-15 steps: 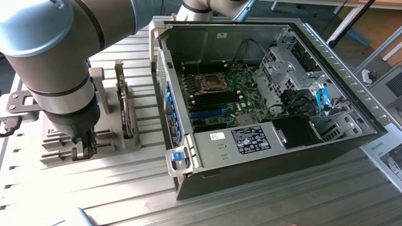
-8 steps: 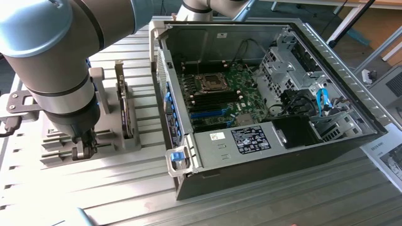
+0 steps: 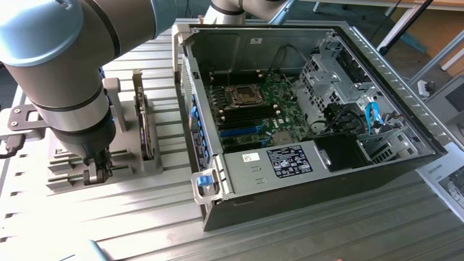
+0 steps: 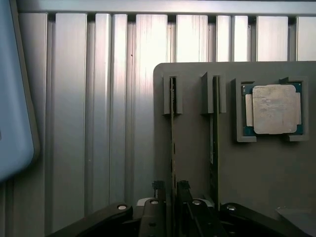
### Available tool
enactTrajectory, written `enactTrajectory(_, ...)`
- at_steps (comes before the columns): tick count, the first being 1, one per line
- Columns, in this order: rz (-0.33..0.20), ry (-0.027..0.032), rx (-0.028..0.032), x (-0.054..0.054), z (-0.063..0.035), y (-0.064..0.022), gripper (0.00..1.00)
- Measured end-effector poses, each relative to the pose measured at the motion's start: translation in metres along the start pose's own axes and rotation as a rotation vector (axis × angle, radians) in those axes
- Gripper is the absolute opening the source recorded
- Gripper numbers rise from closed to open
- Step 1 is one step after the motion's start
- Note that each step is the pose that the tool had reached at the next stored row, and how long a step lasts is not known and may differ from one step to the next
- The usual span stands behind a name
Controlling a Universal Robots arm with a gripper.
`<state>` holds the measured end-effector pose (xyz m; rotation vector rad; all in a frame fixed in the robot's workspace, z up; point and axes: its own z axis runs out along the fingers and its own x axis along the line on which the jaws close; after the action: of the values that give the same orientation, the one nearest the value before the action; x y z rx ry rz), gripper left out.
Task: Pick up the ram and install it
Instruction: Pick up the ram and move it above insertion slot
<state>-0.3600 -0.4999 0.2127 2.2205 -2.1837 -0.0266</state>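
Now the pick-up step: the gripper (image 4: 171, 191) stands slightly open, holding nothing, its fingers (image 4: 158, 190) on both sides of the ram (image 4: 173, 133), upright in the grey holder (image 4: 192, 158). Closing calls for centred, square jaws.

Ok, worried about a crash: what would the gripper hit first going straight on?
Probably the ram: it stands on edge between the gripper's open fingers, in the grey holder. Depth is unclear.
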Motion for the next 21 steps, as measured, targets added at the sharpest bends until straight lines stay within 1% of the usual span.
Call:
enactTrajectory(18,0.000,-0.0003,0.0003,-0.0037,0.0007,-0.0001,0.24)
enactTrajectory(21,0.000,-0.0001,0.0002,-0.0039,0.0006,0.0014,0.24)
